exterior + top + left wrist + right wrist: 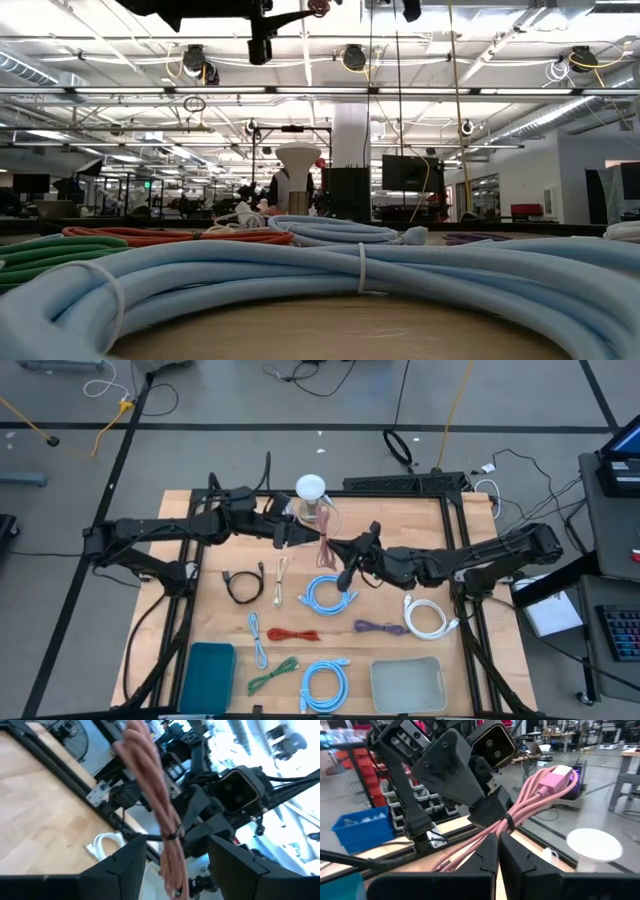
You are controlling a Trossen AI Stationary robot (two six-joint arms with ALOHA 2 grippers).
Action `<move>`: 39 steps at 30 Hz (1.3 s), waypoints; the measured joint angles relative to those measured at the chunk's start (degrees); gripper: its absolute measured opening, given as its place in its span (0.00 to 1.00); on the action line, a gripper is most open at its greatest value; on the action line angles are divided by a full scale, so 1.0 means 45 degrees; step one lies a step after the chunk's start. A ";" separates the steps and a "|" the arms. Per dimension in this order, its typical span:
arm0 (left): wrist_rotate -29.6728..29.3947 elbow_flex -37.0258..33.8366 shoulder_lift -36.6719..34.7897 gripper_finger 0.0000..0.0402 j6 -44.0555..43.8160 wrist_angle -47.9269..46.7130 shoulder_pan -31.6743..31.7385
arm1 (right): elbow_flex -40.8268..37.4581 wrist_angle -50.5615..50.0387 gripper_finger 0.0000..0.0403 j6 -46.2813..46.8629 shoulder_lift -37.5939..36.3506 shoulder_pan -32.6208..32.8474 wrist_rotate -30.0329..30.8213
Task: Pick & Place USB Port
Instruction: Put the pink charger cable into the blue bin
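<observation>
Pink USB cable [520, 807], a tie-bound bundle, hung in the air between the two claws, above the desk [215, 530]. Right claw [498, 851] was clamped shut on its strands just below the black tie. Left claw [176, 854] stood part open around the bundle, gripping nothing. Judged light, limp, prone to swing; the banded middle looked the safest hold.

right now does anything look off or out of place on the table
One thing: the pink cable bundle is off the table, pinched in the shut right gripper beside the open left gripper, mid-handover. The other coiled cables lie tidy on the table; nothing spilled or damaged.
</observation>
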 joint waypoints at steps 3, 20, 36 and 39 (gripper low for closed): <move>-0.0008 0.0000 0.0140 0.53 -0.0108 0.0221 -0.0036 | -0.0002 0.0431 0.00 0.0010 0.0385 -0.0266 -0.0566; 0.0261 0.0000 0.0143 0.05 0.0103 0.0030 -0.0031 | -0.0005 0.1103 0.00 0.0296 0.1067 -0.0369 -0.1604; 0.1614 -0.0006 -0.2611 0.04 0.1060 -0.7965 0.0657 | 0.0112 0.3008 0.21 -0.2067 -0.0582 0.0808 -0.4887; 0.0793 -0.0005 -0.3719 0.04 0.0826 -1.0424 -0.0233 | 0.0167 0.2305 0.27 -0.2013 -0.1288 0.1010 -0.4818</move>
